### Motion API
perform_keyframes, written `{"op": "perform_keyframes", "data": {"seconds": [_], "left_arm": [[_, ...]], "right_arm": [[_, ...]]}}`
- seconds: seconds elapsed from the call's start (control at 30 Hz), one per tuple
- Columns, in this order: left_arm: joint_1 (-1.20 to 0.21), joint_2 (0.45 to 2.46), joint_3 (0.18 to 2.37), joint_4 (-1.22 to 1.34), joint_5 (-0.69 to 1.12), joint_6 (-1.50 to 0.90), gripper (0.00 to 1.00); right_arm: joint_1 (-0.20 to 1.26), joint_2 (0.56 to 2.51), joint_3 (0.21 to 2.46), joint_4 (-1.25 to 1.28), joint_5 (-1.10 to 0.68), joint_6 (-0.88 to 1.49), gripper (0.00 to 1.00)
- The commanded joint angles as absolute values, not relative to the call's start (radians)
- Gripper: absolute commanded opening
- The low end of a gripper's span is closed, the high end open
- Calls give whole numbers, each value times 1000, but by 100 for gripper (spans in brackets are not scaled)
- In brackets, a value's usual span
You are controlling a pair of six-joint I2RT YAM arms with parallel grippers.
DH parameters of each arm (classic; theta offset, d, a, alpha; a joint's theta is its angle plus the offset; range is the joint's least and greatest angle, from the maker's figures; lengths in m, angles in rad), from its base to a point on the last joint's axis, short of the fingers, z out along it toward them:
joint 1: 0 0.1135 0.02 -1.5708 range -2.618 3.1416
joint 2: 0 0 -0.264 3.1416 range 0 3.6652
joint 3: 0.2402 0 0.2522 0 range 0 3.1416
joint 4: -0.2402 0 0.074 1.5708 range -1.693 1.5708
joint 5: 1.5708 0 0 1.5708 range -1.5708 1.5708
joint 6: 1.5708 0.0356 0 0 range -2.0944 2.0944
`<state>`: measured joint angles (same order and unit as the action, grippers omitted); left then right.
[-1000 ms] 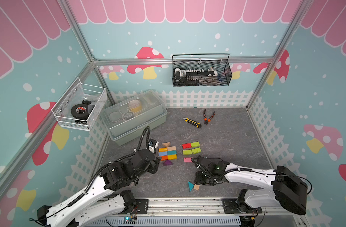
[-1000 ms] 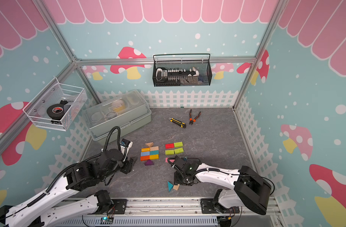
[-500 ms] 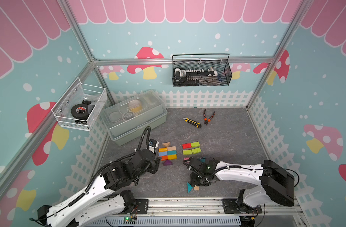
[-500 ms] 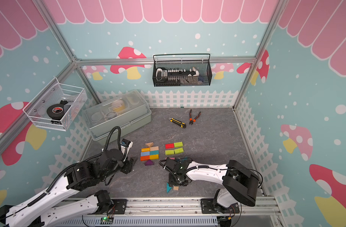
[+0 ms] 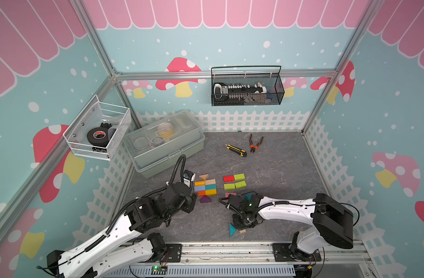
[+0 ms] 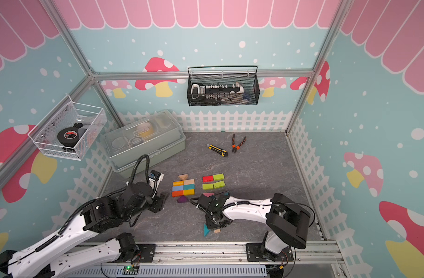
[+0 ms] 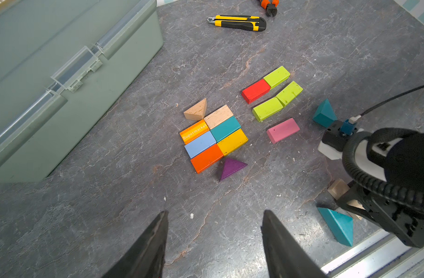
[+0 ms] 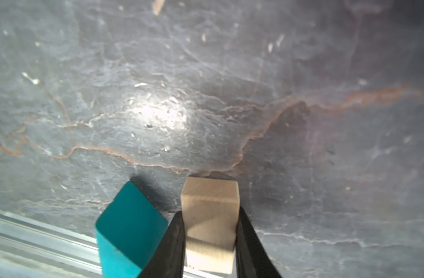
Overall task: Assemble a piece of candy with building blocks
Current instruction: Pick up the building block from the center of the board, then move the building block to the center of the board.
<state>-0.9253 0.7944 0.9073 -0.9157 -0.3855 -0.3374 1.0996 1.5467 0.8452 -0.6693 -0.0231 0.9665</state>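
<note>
The left pincer [image 7: 214, 243] hangs open and empty over bare desk [image 7: 114, 192] — waiting, I'd guess. Beyond it the six-block rectangle [image 7: 213, 137] sits packed tight, tan wedge [image 7: 196, 111] and purple wedge [image 7: 231, 167] at opposite ends (the wrapper twists, presumably). Further right, the right pincer [image 8: 209, 231] grips a plain tan block [image 8: 209, 211], a teal wedge [image 8: 126, 228] just beside it — likely bound for the candy.

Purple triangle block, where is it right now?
In both top views the purple triangle block lies on the mat, touching the near edge of the orange block in the six-block rectangle, just ahead of the left end effector.
</note>
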Motion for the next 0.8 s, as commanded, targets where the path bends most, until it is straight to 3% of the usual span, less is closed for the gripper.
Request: {"op": "perform_keyframes", "data": {"seconds": [0.0,0.3,0.77], "left_arm": [[-930,791,898,-911,-389,-353,62],[-930,796,900,-913,-390,-353,62],[-930,811,903,-912,-389,-354,62]], "right_arm": [[1084,1549,913,-732,85,812,27],[888,1495,1080,-720,97,414,23],[703,1589,1110,-583,175,-84,24]]}}
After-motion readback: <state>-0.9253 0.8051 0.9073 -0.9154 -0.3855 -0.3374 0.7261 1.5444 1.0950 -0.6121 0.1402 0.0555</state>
